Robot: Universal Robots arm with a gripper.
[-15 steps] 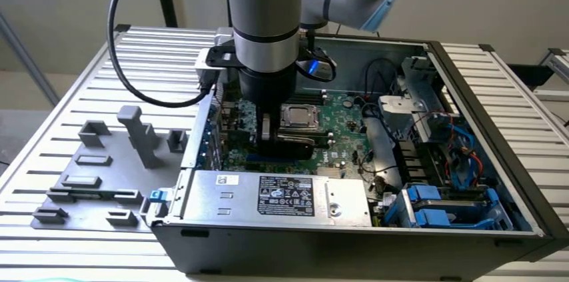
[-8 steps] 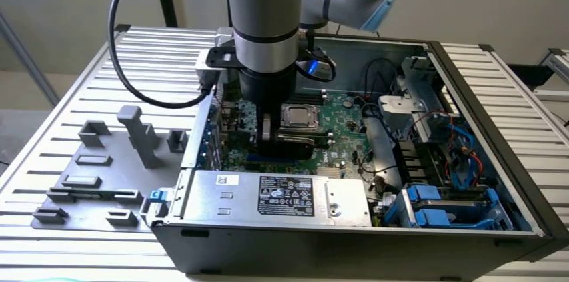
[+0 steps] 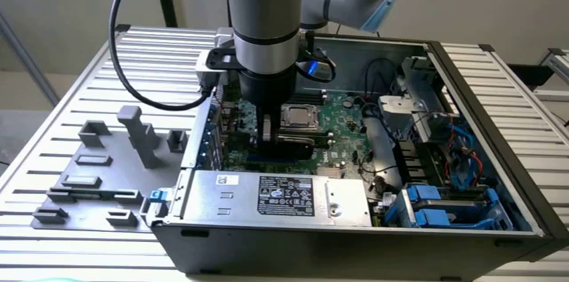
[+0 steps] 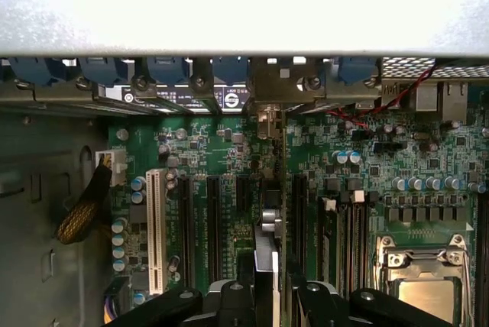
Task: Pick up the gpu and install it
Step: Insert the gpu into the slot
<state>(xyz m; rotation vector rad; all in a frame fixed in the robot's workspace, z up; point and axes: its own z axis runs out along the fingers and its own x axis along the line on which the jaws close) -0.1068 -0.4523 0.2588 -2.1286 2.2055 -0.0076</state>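
gripper: black fingers clamped on gpu | gpu: thin flat card, edge-on, upright, metal bracket end toward rear wall | over glossy green motherboard, between long black slots | seated or not: cannot tell | dark grey sheet-metal case

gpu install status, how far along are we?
Done: pickup. The gpu is clamped edge-on in the hand, down inside the case.
In hand: it is held upright over the motherboard, running parallel to the black expansion slots.
Left: seating. Whether its lower edge has entered a slot cannot be told.
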